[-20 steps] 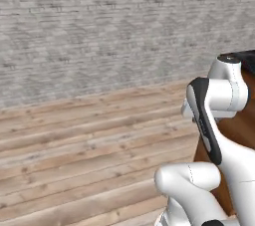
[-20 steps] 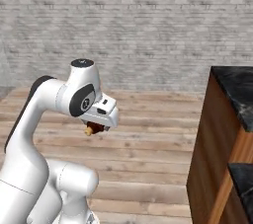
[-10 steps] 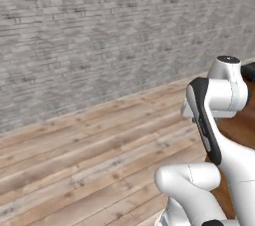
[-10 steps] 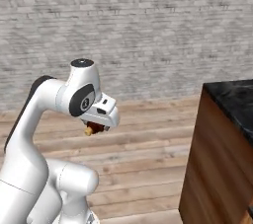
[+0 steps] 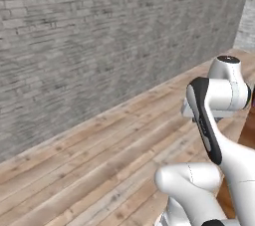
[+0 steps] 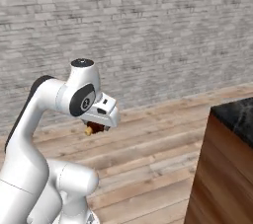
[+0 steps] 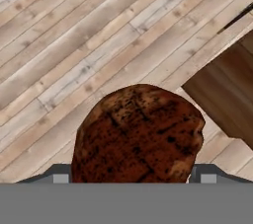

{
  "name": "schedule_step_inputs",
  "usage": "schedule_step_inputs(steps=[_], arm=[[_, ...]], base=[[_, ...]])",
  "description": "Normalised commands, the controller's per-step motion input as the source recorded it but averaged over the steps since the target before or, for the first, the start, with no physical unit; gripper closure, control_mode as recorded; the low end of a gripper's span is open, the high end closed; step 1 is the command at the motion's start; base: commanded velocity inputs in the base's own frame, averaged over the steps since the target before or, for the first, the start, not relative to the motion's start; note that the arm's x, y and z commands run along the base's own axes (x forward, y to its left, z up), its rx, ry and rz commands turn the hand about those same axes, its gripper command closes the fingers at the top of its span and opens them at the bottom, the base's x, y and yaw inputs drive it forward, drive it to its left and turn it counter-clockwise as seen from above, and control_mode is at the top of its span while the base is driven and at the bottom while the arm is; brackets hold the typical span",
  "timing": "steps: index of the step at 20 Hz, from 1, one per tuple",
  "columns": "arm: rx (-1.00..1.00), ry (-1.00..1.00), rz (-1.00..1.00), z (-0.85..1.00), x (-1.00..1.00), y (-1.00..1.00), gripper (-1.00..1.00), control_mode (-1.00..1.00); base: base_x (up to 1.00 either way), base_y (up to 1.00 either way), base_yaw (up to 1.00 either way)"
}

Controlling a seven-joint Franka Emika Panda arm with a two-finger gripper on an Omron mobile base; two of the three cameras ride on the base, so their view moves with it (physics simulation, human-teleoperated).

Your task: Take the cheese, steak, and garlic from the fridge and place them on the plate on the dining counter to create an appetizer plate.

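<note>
The steak (image 7: 138, 134), a dark reddish-brown rounded lump, fills the lower middle of the hand view, held between the fingers. In the right base view my gripper (image 6: 95, 129) hangs below the white hand, shut on the steak (image 6: 90, 130), well above the wood floor. The dining counter (image 6: 236, 114) shows its black marble corner and brown wood-panel front at the right. Its wood front (image 7: 227, 94) also enters the hand view from the right. The cheese, garlic, fridge and plate are out of view.
A grey brick wall (image 6: 148, 30) runs across the back, over a pale plank floor (image 5: 89, 170). The arm's white links (image 5: 219, 100) rise at the right of the left base view. Open floor lies between the arm and the wall.
The whole picture has shifted in both base views, so the base has moved. The counter corner sits lower. The arm's pose and its hold on the steak are unchanged.
</note>
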Motion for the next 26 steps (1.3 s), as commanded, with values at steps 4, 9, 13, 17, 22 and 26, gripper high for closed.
schedule_step_inputs(steps=[4,9,13,17,22,26], arm=[[0.0,0.0,0.0,0.0,0.0,0.0,1.0,1.0],[0.0,0.0,0.0,0.0,0.0,0.0,1.0,1.0],[0.0,0.0,0.0,0.0,0.0,0.0,1.0,1.0],[0.0,0.0,0.0,0.0,0.0,0.0,1.0,1.0],[0.0,0.0,0.0,0.0,0.0,0.0,1.0,1.0],[0.0,0.0,0.0,0.0,0.0,0.0,1.0,1.0]], base=[[1.0,0.42,-0.39],[1.0,0.39,-0.4],[1.0,0.31,-0.42],[1.0,0.28,-0.43],[1.0,0.23,-0.44],[1.0,0.26,-0.45]])
